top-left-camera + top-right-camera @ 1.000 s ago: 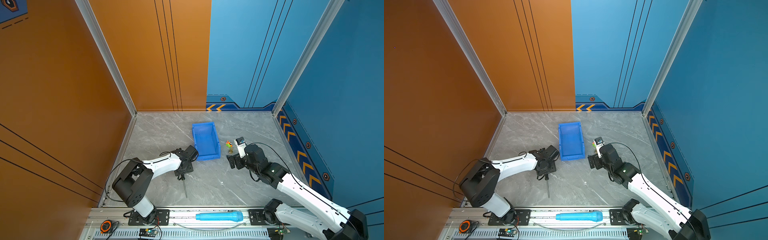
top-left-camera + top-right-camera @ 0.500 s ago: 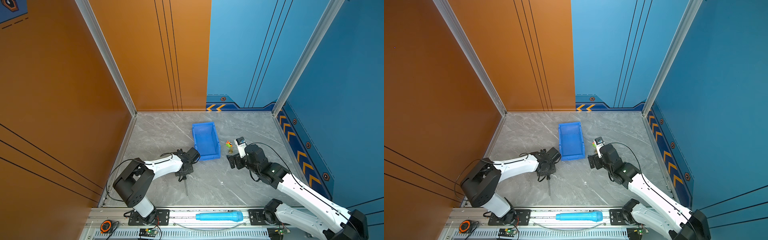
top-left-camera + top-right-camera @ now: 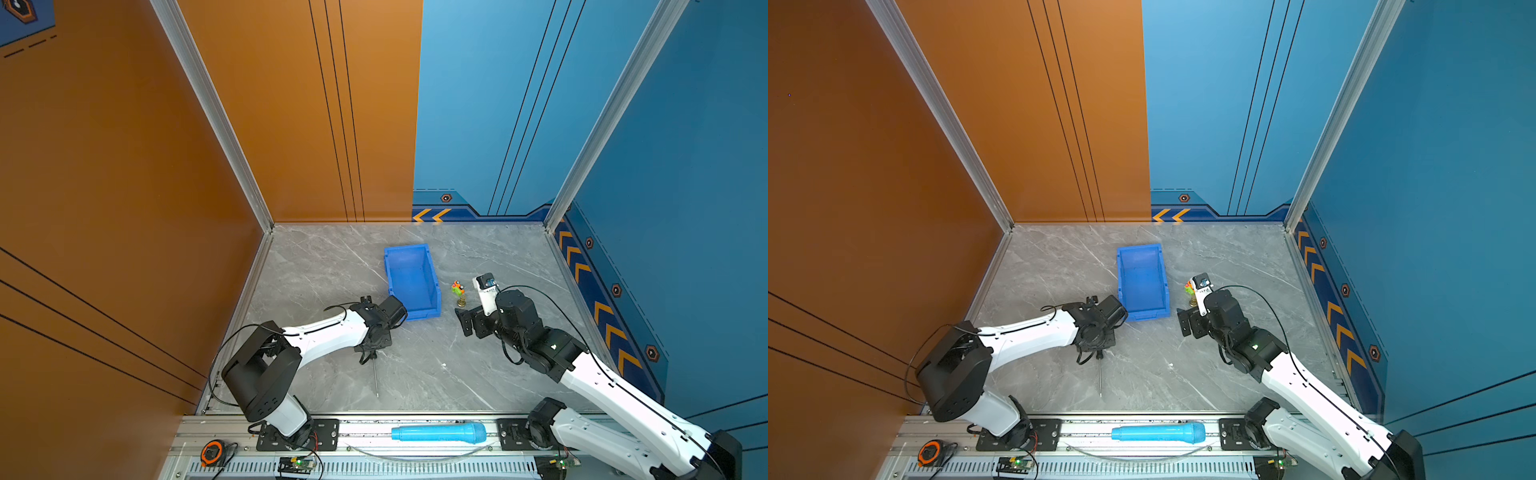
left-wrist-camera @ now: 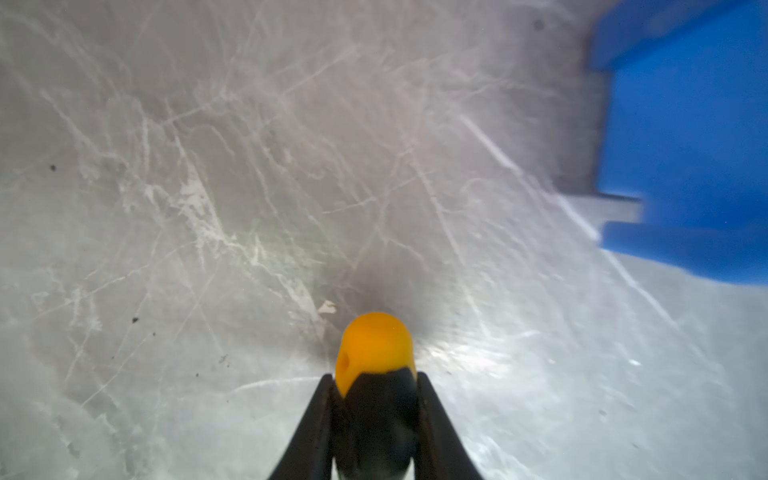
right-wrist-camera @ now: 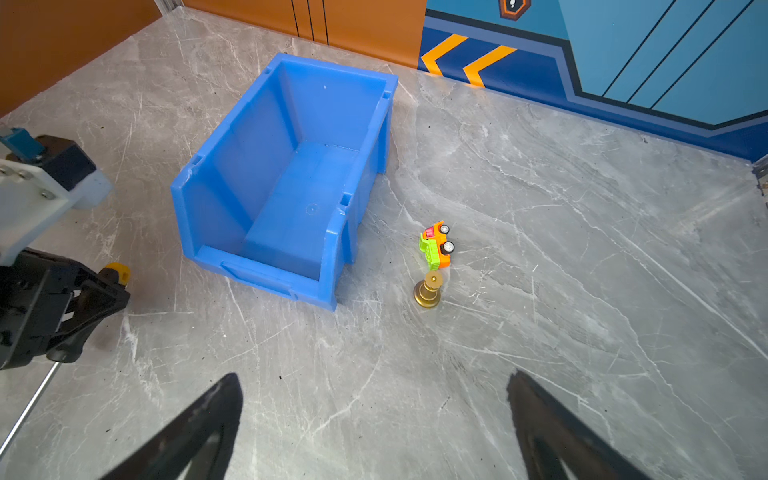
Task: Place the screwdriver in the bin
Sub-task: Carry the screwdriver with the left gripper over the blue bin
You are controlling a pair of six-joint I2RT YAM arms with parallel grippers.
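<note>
Pinches the screwdriver (image 4: 374,345) with the left claw (image 4: 374,376), both jaws pressed on the sides of the black handle, just behind the orange cap. In both top views, holds the screwdriver (image 3: 375,378) (image 3: 1100,380) low over the grey surface (image 3: 436,365), thin silver shaft toward the near edge, handle toward the far side. Cannot tell about the shaft tip: lifted or lying on the surface. Not yet in the bin (image 5: 249,158), empty, just far and right of the left claw. Shows the right claw (image 5: 374,380) spread wide and holding nothing, to the right of the bin, near a small toy car (image 5: 436,245) and a gold piece (image 5: 428,291).

Judged as the step in hand: lifting and carrying over to the bin. Several possible troubles from here.

- Grips at one end only: risk of the long shaft swinging down like a lever, turning the handle between the jaws, or slipping out fully.
- With a too low lift, danger of dragging the tip along the surface, or of catching it on the near lip of the bin.
- About as long as the bin, so possibly ending across the rim instead of inside, after a release at a wrong angle.
- Works very close to the near left corner: risk of pushing the bin away with the wrist.
</note>
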